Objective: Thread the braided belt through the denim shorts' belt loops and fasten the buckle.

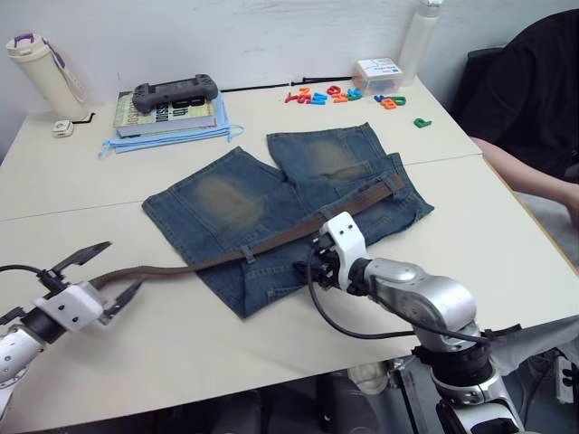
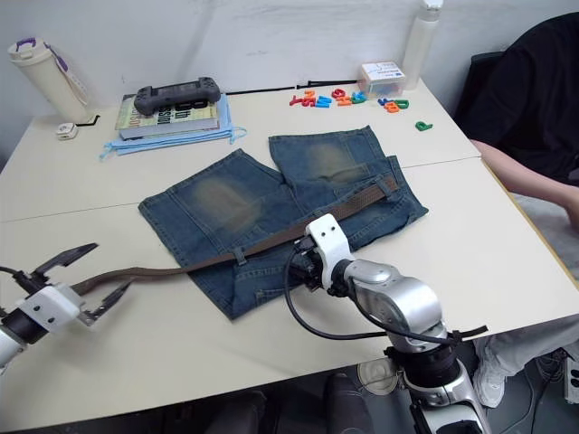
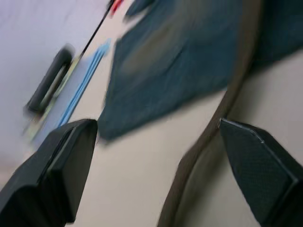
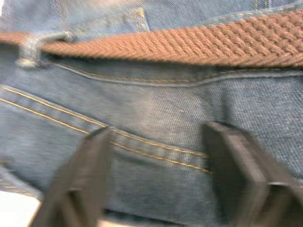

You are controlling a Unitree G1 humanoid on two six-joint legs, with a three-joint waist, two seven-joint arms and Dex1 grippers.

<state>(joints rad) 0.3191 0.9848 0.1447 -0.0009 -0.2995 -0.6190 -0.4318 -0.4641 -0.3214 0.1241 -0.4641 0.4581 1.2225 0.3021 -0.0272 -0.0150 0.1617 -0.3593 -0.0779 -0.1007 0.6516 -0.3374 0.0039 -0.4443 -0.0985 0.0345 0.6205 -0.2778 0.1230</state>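
The denim shorts (image 1: 226,203) lie flat mid-table, their waistband nearest me. Along that waistband runs the braided belt (image 1: 289,233), passing under belt loops (image 1: 249,256). Its free left end trails onto the bare table. My left gripper (image 1: 109,276) is open and straddles that end; in the left wrist view the belt (image 3: 208,142) runs between the fingers (image 3: 61,165). My right gripper (image 4: 156,179) is open over the denim just below the belt (image 4: 199,45), near a belt loop (image 4: 33,47). I cannot make out the buckle.
At the back left, a game controller (image 1: 176,90) rests on a book, with blue masks (image 1: 167,137) and a flask (image 1: 41,72) nearby. Coloured letters (image 1: 339,94) and a plastic box (image 1: 380,74) sit at the back. A person's arm (image 1: 525,176) rests at the table's right edge.
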